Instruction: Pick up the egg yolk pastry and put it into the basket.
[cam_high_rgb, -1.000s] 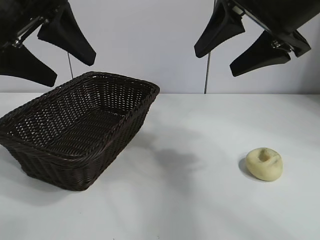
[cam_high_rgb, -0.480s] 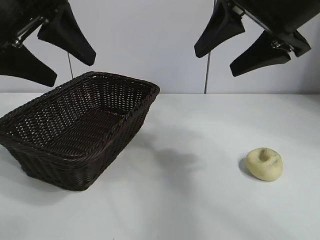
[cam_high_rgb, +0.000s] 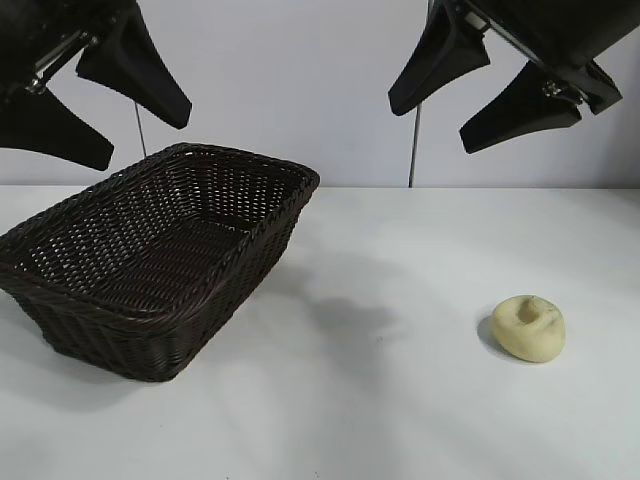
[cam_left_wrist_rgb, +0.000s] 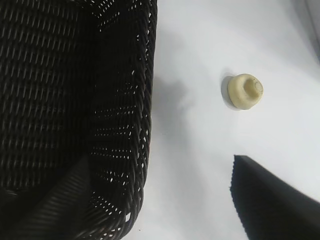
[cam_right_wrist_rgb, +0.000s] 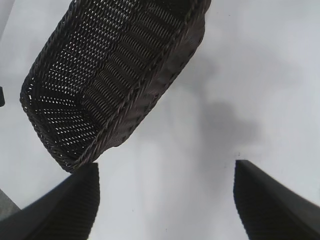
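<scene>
Pale yellow egg yolk pastry (cam_high_rgb: 529, 327) with dimpled top at lower right, dark woven basket (cam_high_rgb: 150, 262) at left holding nothing, my 2 claws, left gripper (cam_high_rgb: 105, 105) and right gripper (cam_high_rgb: 455, 110), spread wide at the top.

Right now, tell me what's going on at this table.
Nothing is being handled yet. The egg yolk pastry sits alone on the white table, off to the right of the dark woven basket, which has nothing in it. The left hand hangs open above the basket and the right hand hangs open high above the table, up and to the left of the pastry. Neither touches anything.
</scene>
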